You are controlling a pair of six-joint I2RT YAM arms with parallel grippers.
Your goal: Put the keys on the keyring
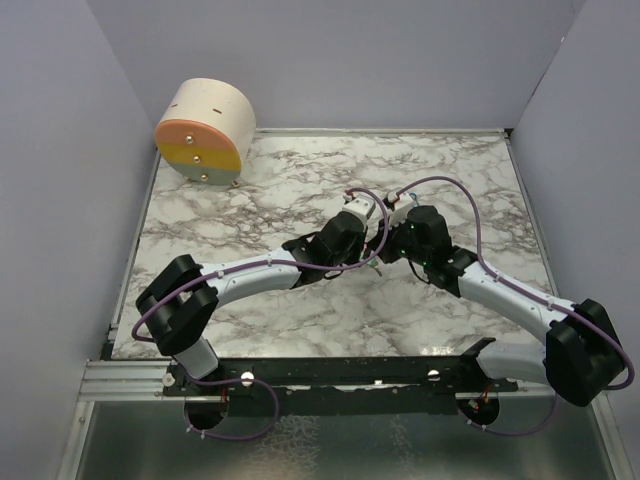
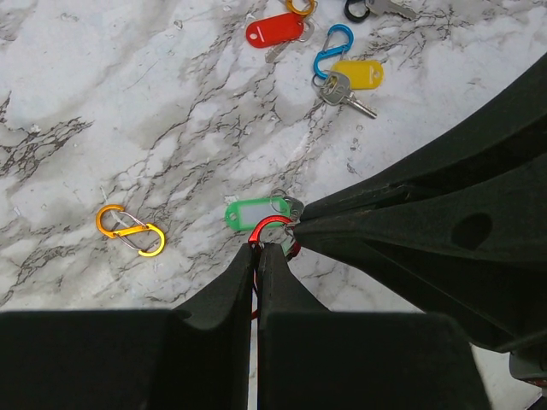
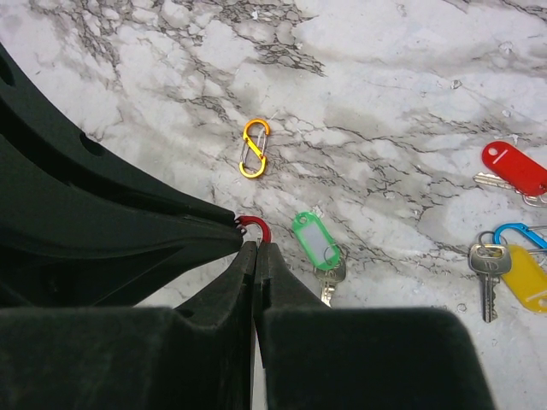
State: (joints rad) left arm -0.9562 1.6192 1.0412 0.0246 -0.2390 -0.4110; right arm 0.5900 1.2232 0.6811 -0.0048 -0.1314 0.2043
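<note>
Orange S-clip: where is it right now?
Left wrist view: the orange S-clip lies loose on the marble table, left of the green-tagged key and of the red clip pinched by the left gripper and right gripper.

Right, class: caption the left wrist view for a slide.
Left gripper and right gripper pinch a red clip beside the green-tagged key; an orange clip lies apart.

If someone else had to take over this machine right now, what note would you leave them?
Left tool: shut on the red clip.
Right tool: shut on the same clip.
Green-tagged key lies right beside that clip; I cannot tell whether it is threaded on.
Orange clip, red-tagged key, yellow-tagged key and blue clip lie farther off on the table.
Left to do: get the keys onto the clip.
</note>
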